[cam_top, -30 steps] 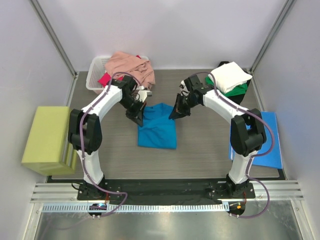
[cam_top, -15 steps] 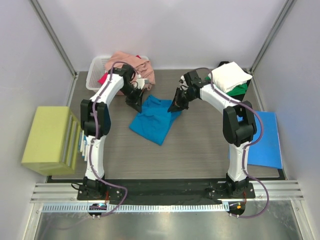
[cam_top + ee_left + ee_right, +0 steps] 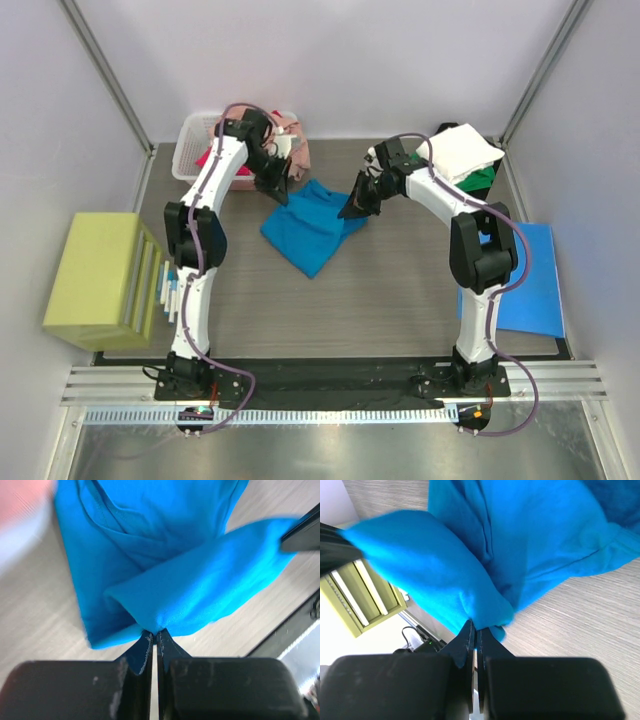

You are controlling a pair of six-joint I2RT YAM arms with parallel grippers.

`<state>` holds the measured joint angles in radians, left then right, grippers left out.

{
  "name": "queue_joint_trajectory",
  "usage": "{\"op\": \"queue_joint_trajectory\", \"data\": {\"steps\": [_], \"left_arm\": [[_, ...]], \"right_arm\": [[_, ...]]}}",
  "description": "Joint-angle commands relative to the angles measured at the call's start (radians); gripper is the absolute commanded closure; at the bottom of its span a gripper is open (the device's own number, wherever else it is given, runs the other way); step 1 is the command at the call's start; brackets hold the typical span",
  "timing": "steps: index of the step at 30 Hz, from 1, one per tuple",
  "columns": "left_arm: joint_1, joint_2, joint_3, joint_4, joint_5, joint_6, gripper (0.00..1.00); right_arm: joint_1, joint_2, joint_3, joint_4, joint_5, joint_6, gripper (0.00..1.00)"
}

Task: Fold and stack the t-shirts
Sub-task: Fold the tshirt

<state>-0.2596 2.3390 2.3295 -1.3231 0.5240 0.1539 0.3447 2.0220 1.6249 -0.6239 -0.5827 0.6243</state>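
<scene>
**Teal shirt hauled toward the far edge, both pincers clamped on it**

Within the last second the teal-blue t-shirt has gone from a squarish shape at mid-tabletop to a skewed diamond farther back. Its near corner now trails toward the middle. Both arms have swung away from their bases and drawn the cloth with them. The left pincer is closed tight on a bunched edge of the shirt, as its wrist view shows. The right pincer is likewise pinched shut on a fold of the shirt. Between them a fold across the shirt's middle hangs raised and slack, while the rest lies on the wood. This looks like a drag to straighten or reposition the shirt mid-fold; it is neither flat nor stacked yet.

Pale walls enclose the cell. The grey wood-grain tabletop carries a yellow-green block at its left edge and a flat blue sheet at its right. At the far left stands a white basket holding the salmon pink t-shirt and a magenta-red one. At the far right a white t-shirt lies folded on a green one.
</scene>
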Motion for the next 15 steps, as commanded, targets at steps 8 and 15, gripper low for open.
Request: {"op": "queue_joint_trajectory", "data": {"steps": [8,15], "left_arm": [[-0.026,0.210,0.165,0.018,-0.090,-0.094,0.00],[-0.026,-0.002,-0.099,0.102,0.011,-0.065,0.00]], "right_arm": [[-0.039,0.015,-0.105,0.113,0.023,0.021,0.99],[-0.075,0.020,-0.135,0.077,0.107,-0.004,0.76]]}}
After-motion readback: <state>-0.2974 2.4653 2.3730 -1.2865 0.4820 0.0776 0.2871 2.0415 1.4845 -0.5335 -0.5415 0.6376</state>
